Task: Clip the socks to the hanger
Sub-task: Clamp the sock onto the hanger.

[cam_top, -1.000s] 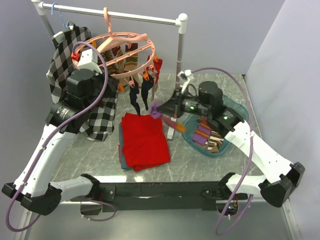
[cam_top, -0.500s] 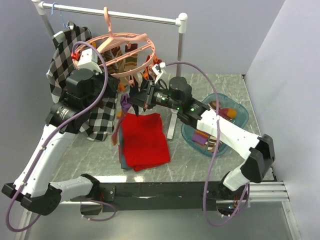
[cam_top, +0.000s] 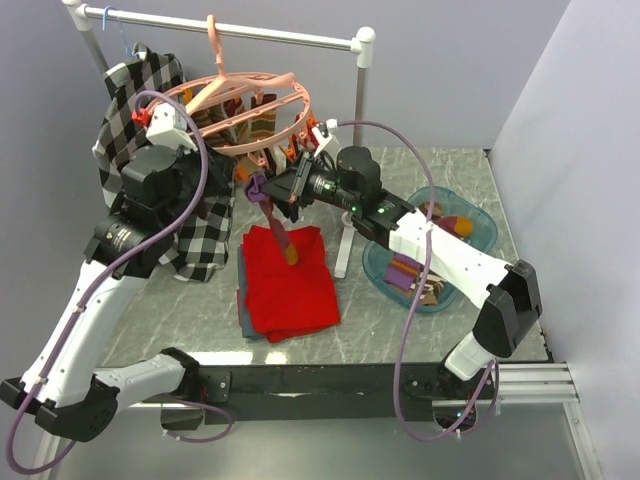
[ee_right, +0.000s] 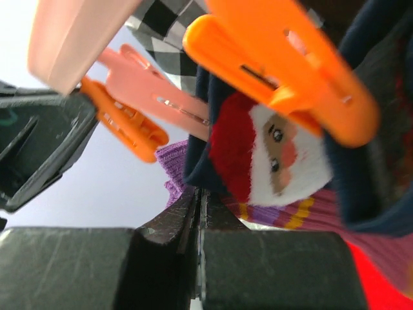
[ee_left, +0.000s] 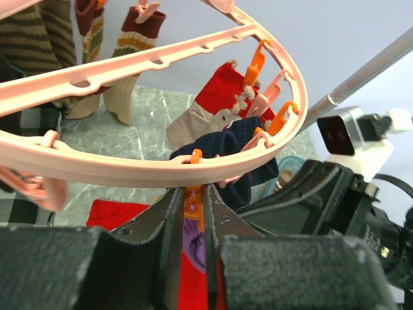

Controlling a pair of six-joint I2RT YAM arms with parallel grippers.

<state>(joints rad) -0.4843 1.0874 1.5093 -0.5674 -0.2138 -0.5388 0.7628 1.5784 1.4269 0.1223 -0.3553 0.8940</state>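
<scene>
The salmon-pink hanger (cam_top: 250,95) hangs from the rail, and several socks are clipped to it. My left gripper (ee_left: 193,194) reaches up under its near rim (ee_left: 161,169) and is shut on a dangling orange clip (ee_left: 193,208). My right gripper (cam_top: 268,190) is shut on the cuff of a purple sock (cam_top: 280,228) and holds it just behind that clip. The sock's orange toe hangs down over the red cloth. In the right wrist view the shut right gripper (ee_right: 200,194) pinches the purple sock (ee_right: 173,161) beside a navy Santa sock (ee_right: 271,145) held in an orange clip (ee_right: 284,58).
A folded red cloth (cam_top: 290,285) lies below the hanger. A teal basket (cam_top: 482,222) with more socks sits at the right. The white rail stand (cam_top: 358,100) and a checked shirt (cam_top: 135,110) stand behind. Brown striped socks (ee_left: 45,39) and a navy sock (ee_left: 239,139) hang clipped.
My right arm has swung left from the basket, carrying the purple sock up to the hanger's near rim. My left arm has shifted slightly and kept its grip.
</scene>
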